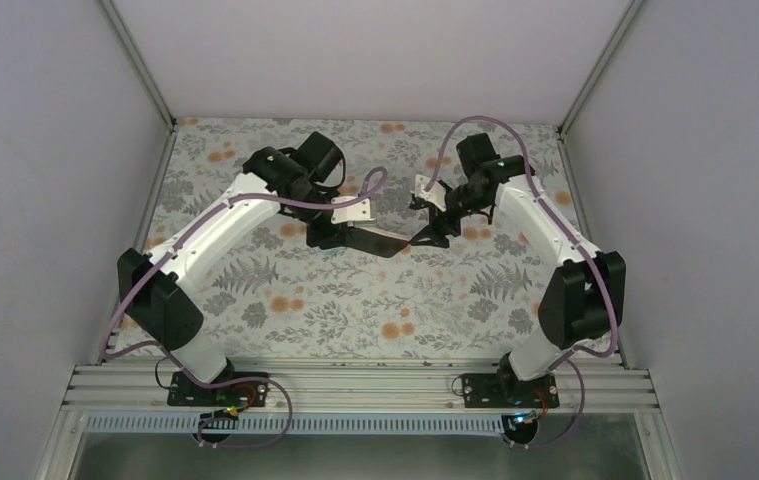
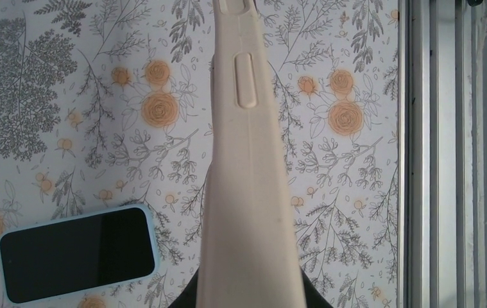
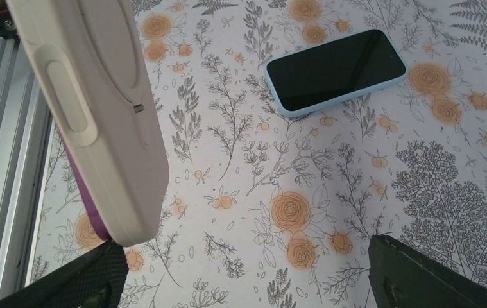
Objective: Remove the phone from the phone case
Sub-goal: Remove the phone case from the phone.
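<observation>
Left wrist view: the left gripper clenched the beige phone case (held edge-on); the blue-rimmed phone lay near; the right gripper gaped, released.

Beige phone case close beside the right gripper, open counter between its jaws, phone lying ahead

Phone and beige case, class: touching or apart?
Apart. The right wrist view shows bare tablecloth between the case and the phone lying flat.

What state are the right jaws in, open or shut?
Open: the right gripper shows its jaws wide apart in its wrist view, flowered cloth visible between them.
</observation>
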`<control>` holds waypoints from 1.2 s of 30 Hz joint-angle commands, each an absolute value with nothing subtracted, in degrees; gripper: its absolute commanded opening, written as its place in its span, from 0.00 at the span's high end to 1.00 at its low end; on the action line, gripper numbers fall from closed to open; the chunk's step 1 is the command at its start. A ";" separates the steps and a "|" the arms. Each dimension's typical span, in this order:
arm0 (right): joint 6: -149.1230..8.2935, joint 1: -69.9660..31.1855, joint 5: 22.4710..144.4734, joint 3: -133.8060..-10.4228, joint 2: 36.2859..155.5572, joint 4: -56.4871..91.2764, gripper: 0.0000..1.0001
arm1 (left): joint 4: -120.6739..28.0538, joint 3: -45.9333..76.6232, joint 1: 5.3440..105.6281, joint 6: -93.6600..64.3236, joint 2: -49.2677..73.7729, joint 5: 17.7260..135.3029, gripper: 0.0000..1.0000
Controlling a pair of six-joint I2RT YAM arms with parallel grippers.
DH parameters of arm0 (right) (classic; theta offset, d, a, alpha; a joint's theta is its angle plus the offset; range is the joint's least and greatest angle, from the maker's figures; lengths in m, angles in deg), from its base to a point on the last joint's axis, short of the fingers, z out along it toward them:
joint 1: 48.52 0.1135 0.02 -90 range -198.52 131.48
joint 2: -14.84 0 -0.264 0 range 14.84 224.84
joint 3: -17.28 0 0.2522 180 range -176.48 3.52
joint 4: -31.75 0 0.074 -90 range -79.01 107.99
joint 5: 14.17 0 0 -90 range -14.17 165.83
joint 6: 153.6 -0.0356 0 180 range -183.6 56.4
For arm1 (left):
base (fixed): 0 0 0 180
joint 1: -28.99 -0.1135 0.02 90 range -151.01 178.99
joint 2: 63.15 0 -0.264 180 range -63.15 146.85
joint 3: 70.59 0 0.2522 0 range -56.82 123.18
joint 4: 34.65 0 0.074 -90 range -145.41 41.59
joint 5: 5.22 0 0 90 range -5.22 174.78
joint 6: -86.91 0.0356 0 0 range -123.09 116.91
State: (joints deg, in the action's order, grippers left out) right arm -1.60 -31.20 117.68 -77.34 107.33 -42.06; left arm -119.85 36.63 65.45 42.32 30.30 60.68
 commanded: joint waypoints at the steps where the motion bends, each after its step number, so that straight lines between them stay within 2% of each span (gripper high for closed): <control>1: -3.73 -31.82 117.07 -77.03 109.16 -37.32 0.09 | -119.27 39.23 65.80 42.88 28.69 55.01 0.98; 5: -4.32 -31.77 118.01 -77.82 109.20 -37.19 0.09 | -119.05 39.66 65.81 42.72 28.86 54.86 0.98; 8: -5.87 -31.69 117.89 -77.54 108.53 -34.99 0.12 | -118.74 39.87 66.03 42.61 29.15 53.79 0.98; 16: -7.74 -30.03 119.74 -80.24 108.95 -34.86 0.12 | -118.92 42.29 66.78 42.64 31.73 53.28 0.98; 23: -7.25 -32.00 116.24 -76.73 105.23 -33.94 0.11 | -119.43 41.66 66.69 43.05 30.32 55.33 0.98; 36: -2.31 -33.15 119.32 -76.23 98.94 -43.13 0.11 | -118.68 40.31 65.90 42.92 29.51 56.77 0.98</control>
